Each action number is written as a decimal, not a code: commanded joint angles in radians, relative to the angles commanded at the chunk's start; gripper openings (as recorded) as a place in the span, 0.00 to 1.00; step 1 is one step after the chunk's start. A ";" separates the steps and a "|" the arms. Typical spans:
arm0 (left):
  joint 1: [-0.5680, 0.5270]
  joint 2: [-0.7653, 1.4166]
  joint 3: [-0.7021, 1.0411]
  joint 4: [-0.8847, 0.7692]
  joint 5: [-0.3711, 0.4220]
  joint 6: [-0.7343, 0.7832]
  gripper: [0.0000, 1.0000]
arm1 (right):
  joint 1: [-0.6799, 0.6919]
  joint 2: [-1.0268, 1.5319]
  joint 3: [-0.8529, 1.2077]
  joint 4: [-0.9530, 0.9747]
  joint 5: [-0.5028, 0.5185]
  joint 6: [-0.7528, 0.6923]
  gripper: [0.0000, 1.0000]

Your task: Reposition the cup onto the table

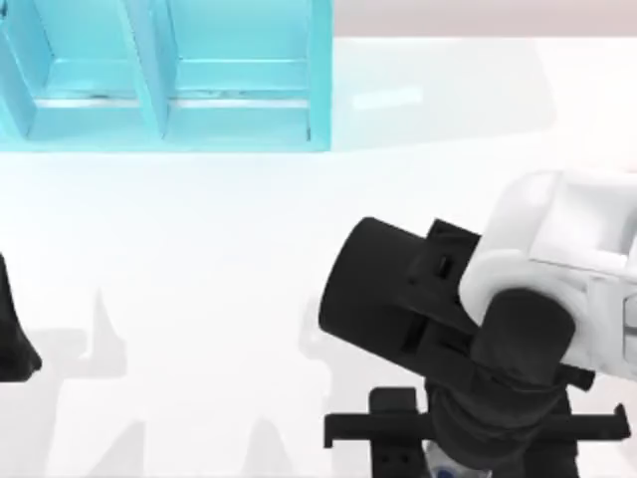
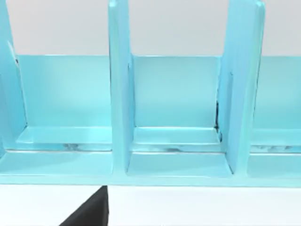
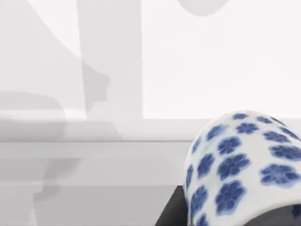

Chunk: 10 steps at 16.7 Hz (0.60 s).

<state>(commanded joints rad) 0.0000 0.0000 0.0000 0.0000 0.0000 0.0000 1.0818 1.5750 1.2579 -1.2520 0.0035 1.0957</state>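
So the shelf unit [image 1: 169,75] sits on the table [image 1: 199,299] at its far left corner, with upright dividers splitting it into side-by-side compartments. The right arm [image 1: 468,329] hangs over the near right part of the table, well apart from the shelf. In the right wrist view the cup [image 3: 240,169] is right up against that arm's gripper. The left arm [image 1: 15,329] is parked at the table's left edge.

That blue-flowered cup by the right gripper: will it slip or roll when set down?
The cup looks glazed and smooth, so probably slippery. Its rounded wall suggests it could roll if laid sideways on the flat table. It looks ceramic, so likely rigid but breakable.
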 joint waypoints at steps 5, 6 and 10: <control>0.000 0.000 0.000 0.000 0.000 0.000 1.00 | 0.003 0.031 -0.125 0.160 0.001 -0.001 0.00; 0.000 0.000 0.000 0.000 0.000 0.000 1.00 | 0.004 0.038 -0.152 0.194 0.001 0.000 0.00; 0.000 0.000 0.000 0.000 0.000 0.000 1.00 | 0.004 0.050 -0.195 0.243 0.001 0.001 0.00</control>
<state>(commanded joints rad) 0.0000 0.0000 0.0000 0.0000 0.0000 0.0000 1.0861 1.6250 1.0631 -1.0086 0.0043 1.0970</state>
